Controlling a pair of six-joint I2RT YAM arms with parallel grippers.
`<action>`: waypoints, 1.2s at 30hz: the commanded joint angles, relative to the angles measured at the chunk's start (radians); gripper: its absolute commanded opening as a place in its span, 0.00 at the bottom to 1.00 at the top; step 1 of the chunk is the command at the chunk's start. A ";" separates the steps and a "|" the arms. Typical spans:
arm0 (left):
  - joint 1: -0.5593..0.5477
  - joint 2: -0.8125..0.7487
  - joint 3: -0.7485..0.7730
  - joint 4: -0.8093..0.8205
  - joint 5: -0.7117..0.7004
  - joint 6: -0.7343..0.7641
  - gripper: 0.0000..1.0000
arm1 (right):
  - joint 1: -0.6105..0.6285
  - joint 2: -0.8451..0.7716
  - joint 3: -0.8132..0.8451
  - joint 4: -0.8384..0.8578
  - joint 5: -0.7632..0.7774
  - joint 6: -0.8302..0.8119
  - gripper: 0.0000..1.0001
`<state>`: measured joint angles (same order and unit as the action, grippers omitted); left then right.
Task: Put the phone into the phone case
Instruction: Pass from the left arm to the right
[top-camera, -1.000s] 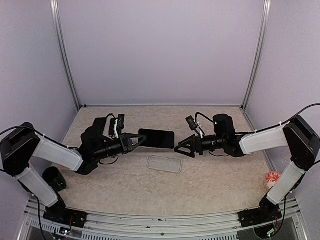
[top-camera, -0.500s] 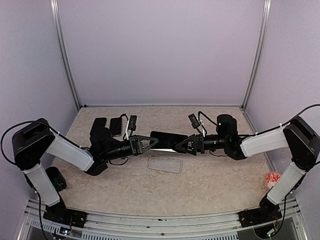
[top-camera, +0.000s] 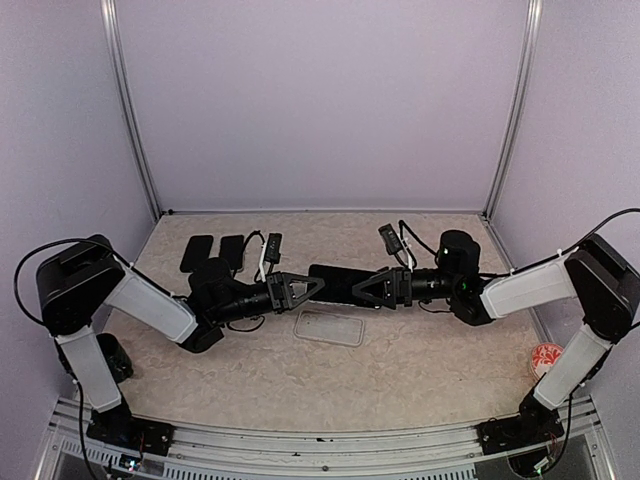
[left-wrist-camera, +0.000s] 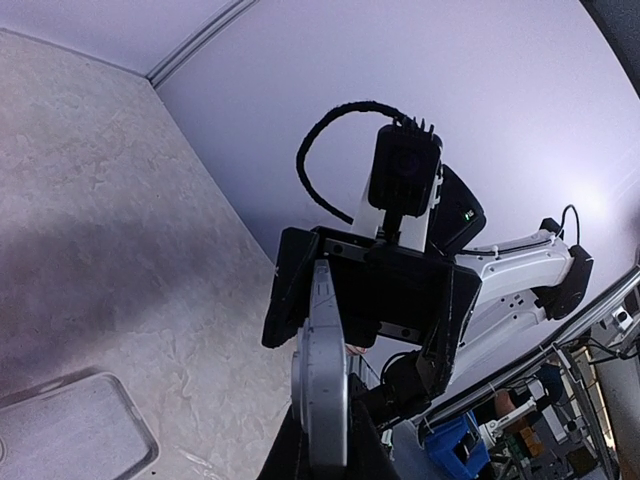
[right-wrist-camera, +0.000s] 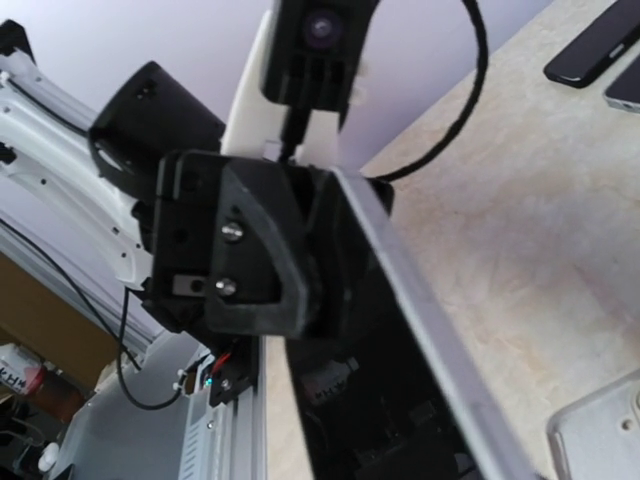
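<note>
The phone (top-camera: 338, 282), a black slab with a silver edge, hangs in the air between the two arms above the middle of the table. My left gripper (top-camera: 316, 284) is shut on its left end; in the left wrist view the phone (left-wrist-camera: 325, 350) stands edge-on between my fingers. My right gripper (top-camera: 360, 287) is open, its jaws standing wide on either side of the phone's right end. The right wrist view shows the phone (right-wrist-camera: 420, 315) running diagonally. The clear phone case (top-camera: 330, 328) lies flat on the table just below the phone, untouched.
Two other black phones (top-camera: 197, 252) (top-camera: 231, 250) lie at the back left of the table. A black round object (top-camera: 108, 357) sits by the left arm's base. A red-and-white disc (top-camera: 547, 358) lies at the right edge.
The left arm has carried the phone to the right. The phone's free end has come between the right gripper's jaws, which have narrowed a little.
</note>
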<state>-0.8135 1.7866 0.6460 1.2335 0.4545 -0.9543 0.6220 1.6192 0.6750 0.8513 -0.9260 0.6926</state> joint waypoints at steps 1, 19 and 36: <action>-0.006 0.007 0.029 0.105 -0.021 -0.001 0.03 | 0.017 -0.006 -0.014 0.058 -0.026 0.024 0.80; -0.009 0.033 0.011 0.170 -0.031 -0.017 0.03 | 0.046 0.029 -0.005 0.092 -0.023 0.045 0.62; -0.006 0.010 -0.010 0.154 -0.038 -0.010 0.03 | 0.047 0.027 0.009 0.098 -0.056 0.039 0.13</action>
<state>-0.8219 1.8153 0.6445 1.3315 0.4389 -0.9371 0.6575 1.6394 0.6739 0.8955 -0.9245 0.7643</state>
